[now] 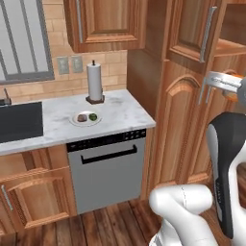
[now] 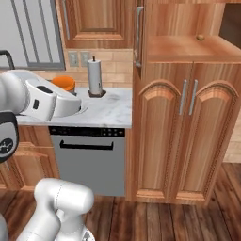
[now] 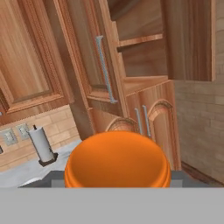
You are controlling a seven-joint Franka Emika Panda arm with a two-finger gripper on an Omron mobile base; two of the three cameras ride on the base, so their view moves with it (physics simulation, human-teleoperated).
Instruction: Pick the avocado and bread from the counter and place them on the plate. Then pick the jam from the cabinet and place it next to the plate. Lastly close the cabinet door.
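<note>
My gripper (image 1: pixel 232 89) is shut on the orange jam (image 1: pixel 235 95) and holds it in the air in front of the tall brown cabinet (image 1: pixel 180 125), right of the counter (image 1: pixel 120 113). In the hand view the jam (image 3: pixel 117 161) sits large between the jaws, with the cabinet's open upper door (image 3: pixel 89 57) and bare shelves behind it. From the right base view the jam (image 2: pixel 63 83) peeks over my forearm. On the counter, the white plate (image 1: pixel 74 121) carries the brown bread (image 1: pixel 81 117) and the green avocado (image 1: pixel 92 116).
A paper towel roll (image 1: pixel 94 82) stands behind the plate by the brick wall. A dark sink (image 1: pixel 19 121) lies at the counter's left and a dishwasher (image 1: pixel 108 166) below. The open door (image 1: pixel 194 29) juts out above my gripper.
</note>
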